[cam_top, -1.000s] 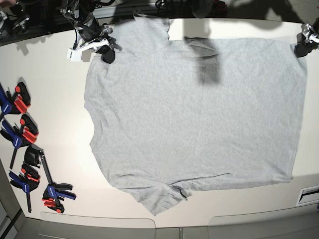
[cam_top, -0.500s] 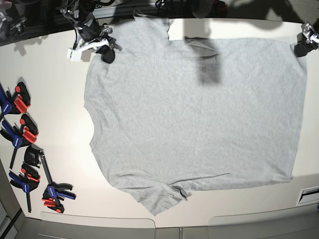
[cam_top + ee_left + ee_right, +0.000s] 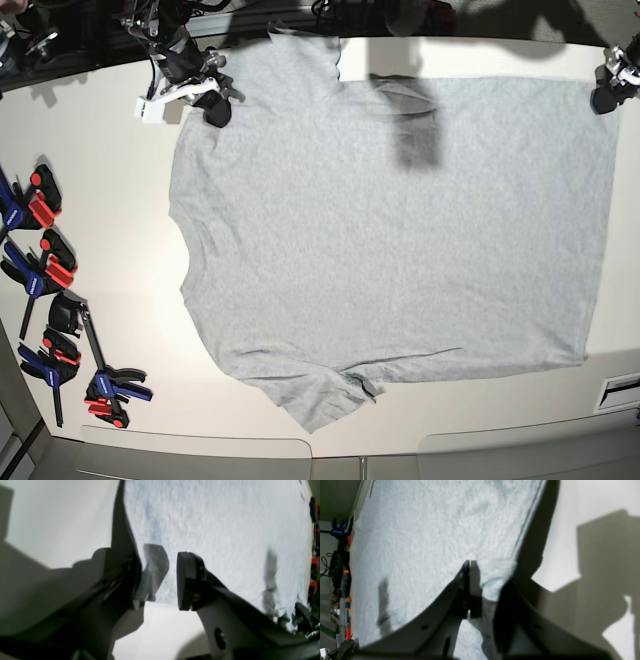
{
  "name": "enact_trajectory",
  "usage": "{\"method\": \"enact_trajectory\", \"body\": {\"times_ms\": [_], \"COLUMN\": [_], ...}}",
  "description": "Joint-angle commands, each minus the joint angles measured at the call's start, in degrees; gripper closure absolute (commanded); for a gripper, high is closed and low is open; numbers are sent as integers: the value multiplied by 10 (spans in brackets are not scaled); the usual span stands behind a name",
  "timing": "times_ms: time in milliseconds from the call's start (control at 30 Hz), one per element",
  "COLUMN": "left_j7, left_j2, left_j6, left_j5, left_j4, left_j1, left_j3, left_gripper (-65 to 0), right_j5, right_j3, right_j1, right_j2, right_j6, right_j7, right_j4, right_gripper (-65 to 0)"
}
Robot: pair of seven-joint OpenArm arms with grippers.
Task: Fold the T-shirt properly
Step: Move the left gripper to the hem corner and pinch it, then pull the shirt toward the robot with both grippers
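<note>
T-shirt (image 3: 400,240) spreads across mid-frame on the counter (image 3: 110,200), its upper-left edge clenched in the right pincer (image 3: 480,590), likely to anchor it; at upper right the left pincer (image 3: 160,580) gapes around the corner, presumably to grasp it

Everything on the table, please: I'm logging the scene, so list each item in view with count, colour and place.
T-shirt: 1, light grey, spread over the middle of the table
Clamps: several, black, blue and red, along the base view's left edge
Table: 1, whitish, under the T-shirt
Label: 1, white with a dark border, base view's lower right
Right tool: 1, black, shut on the shirt's upper-left part in the base view
Left tool: 1, black, jaws apart around the shirt's upper-right corner in the base view
</note>
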Motion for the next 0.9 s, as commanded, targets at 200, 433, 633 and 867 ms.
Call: {"method": "enact_trajectory", "body": {"times_ms": [200, 433, 633, 867], "left_j7": [10, 19, 44, 77], "left_j2": [7, 7, 7, 8], "left_j6": [45, 41, 20, -10], "left_j5": [57, 19, -2, -92], "left_j4": [-7, -6, -6, -5], "left_j1": [8, 10, 12, 57], "left_j3": [3, 3, 3, -21], "left_gripper": [0, 0, 0, 0], "right_j5": [4, 4, 4, 8], "right_j3": [1, 35, 79, 110], "right_j1": [-5, -21, -62, -87], "right_j2": [3, 3, 3, 3], "right_j6": [-2, 2, 2, 2], "right_j7": [-8, -34, -36, -44], "right_j4": [3, 43, 89, 96], "right_gripper": [0, 0, 0, 0]}}
